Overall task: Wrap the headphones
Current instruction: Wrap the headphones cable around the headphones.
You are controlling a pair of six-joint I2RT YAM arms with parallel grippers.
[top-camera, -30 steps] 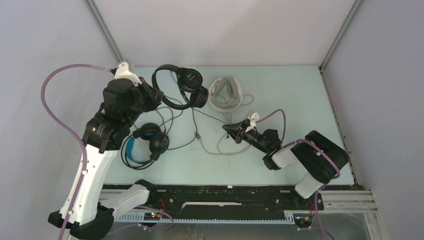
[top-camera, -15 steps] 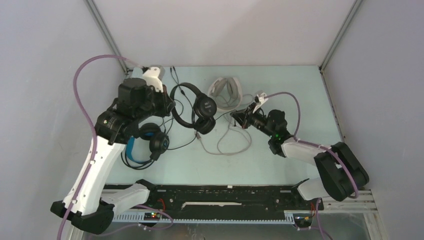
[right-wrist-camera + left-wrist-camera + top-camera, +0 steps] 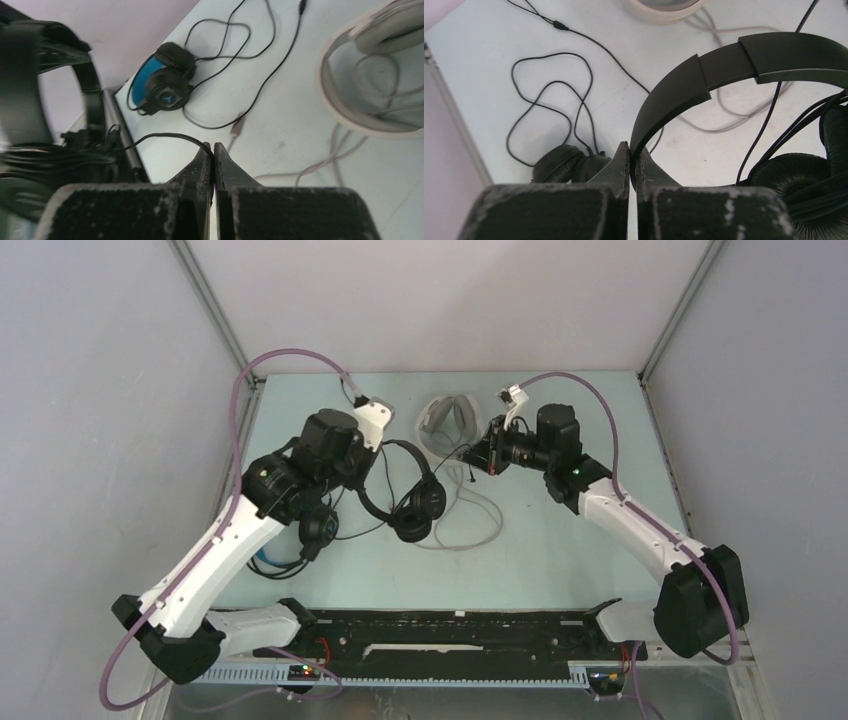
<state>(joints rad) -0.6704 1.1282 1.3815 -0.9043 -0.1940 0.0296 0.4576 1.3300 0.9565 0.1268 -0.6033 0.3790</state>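
Note:
My left gripper (image 3: 368, 478) (image 3: 634, 151) is shut on the headband (image 3: 704, 75) of the all-black headphones (image 3: 408, 495), which hang near the table's middle with their ear cups (image 3: 796, 175) low. My right gripper (image 3: 480, 458) (image 3: 213, 150) is shut on their thin black cable (image 3: 170, 136), which runs left toward the blurred black headphones (image 3: 30, 100). The white-grey headphones (image 3: 445, 425) (image 3: 350, 105) lie at the back, beside the right gripper. The black headphones with the blue headband (image 3: 312, 530) (image 3: 162, 85) lie on the table, partly under my left arm.
The white headphones' grey cable (image 3: 470, 525) lies looped at centre. Another thin black cable (image 3: 549, 95) curls on the table near the blue pair. Grey walls close in the left, back and right. A black rail (image 3: 450, 625) runs along the near edge.
My left arm has swung right, carrying the all-black headphones from the back left to the middle. The right gripper has moved up and back with the cable, toward the white-grey headphones.

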